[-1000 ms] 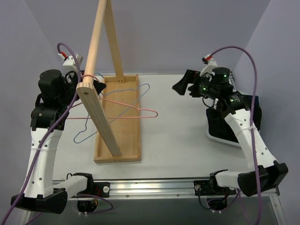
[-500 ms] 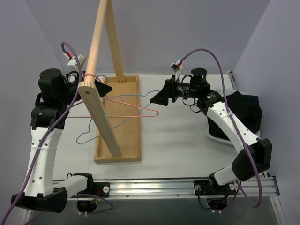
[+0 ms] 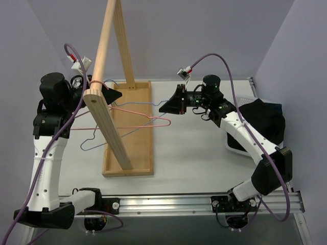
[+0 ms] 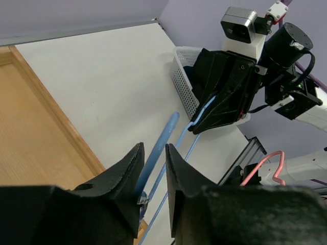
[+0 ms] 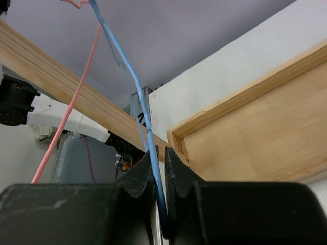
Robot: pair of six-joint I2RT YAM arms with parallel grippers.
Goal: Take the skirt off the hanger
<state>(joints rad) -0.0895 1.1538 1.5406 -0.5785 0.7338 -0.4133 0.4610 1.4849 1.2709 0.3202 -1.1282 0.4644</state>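
Note:
A bare blue wire hanger (image 3: 134, 103) hangs level between my two grippers, over the wooden tray. The right gripper (image 3: 162, 108) is shut on its right end; the right wrist view shows the blue wire (image 5: 138, 87) pinched between the fingers (image 5: 160, 153). My left gripper (image 3: 118, 95) is at the hanger's neck, beside the wooden beam. Its jaws (image 4: 154, 153) stand slightly apart, and the blue wire (image 4: 161, 140) runs through the gap against one finger. The dark skirt (image 3: 263, 120) lies bunched in a white basket (image 3: 237, 148) at the right, off the hanger.
A slanted wooden rack beam (image 3: 107, 132) rises from a shallow wooden tray (image 3: 143, 153) at centre left. A pink wire hanger (image 3: 153, 120) hangs on the beam just below the blue one. The basket's mesh wall (image 4: 184, 84) shows behind the right gripper.
My right arm swung left from the basket to the blue hanger's right end and shut on it. The left jaws have eased slightly apart around the wire.

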